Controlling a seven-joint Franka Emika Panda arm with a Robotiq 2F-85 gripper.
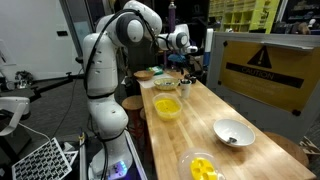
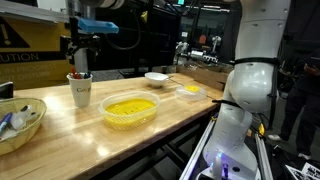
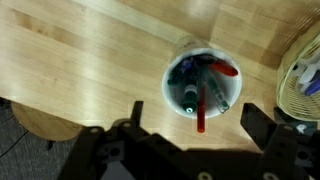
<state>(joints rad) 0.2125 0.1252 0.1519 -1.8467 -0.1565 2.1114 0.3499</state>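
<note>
1 pen cup (image 3: 170, 70) under spread claw (image 3: 192, 118), basket (image 3: 306, 70) half-visible

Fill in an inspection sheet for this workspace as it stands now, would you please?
Surface: wooden table, light planks.
Job's things: white cup, upright, holding markers.
Clutter: large yellow bowl, white bowl, wicker basket, small yellow dish.
Claw: open, poised over the cup, holding nothing.
Cables: black, along the arm.
Surroundings: yellow caution panel beside the table.
</note>
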